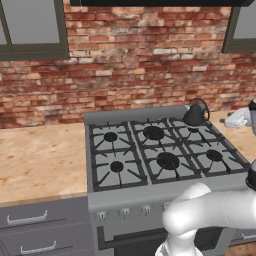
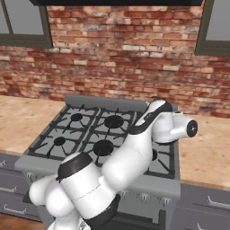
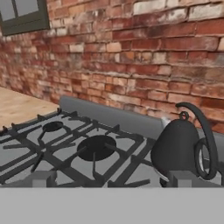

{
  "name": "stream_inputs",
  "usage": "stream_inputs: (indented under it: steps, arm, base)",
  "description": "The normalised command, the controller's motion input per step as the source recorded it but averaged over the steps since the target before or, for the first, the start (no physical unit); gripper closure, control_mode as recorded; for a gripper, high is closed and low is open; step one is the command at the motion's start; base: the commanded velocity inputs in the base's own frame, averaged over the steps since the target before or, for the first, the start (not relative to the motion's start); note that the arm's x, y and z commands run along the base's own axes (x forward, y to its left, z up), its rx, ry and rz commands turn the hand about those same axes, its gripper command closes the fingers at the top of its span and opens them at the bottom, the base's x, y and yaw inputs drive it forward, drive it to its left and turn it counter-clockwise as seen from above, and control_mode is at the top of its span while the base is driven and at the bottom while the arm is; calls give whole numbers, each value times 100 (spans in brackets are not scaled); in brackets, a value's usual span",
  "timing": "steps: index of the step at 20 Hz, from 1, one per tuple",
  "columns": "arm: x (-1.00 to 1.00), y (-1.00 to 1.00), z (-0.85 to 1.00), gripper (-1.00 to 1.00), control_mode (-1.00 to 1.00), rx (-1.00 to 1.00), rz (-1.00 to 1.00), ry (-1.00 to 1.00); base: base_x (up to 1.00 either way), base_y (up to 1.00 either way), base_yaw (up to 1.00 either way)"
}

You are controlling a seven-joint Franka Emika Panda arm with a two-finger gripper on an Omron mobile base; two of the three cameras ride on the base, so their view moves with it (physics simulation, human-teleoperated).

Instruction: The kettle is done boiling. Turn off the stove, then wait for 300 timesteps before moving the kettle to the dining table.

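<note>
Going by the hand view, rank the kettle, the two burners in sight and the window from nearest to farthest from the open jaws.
1. Dark grey rounded kettle, on the right, close by the jaws.
2. Black round burner under the grate, in the centre.
3. Smaller black burner, further off to the left.
4. Dark-framed window in the brick wall, top left, farthest.
</note>
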Motion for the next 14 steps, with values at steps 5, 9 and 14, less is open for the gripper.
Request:
stream_inputs:
  steps: [5,9,14]
  arm:
    - [23,-4,-7,-100,-100,0,0,0]
    - [13,-11,-1,-100,-100,0,0,0]
    - [13,-12,0,-100,-100,0,0,0]
  base:
    - [0,0,0]
    - [0,0,0]
    - [0,0,0]
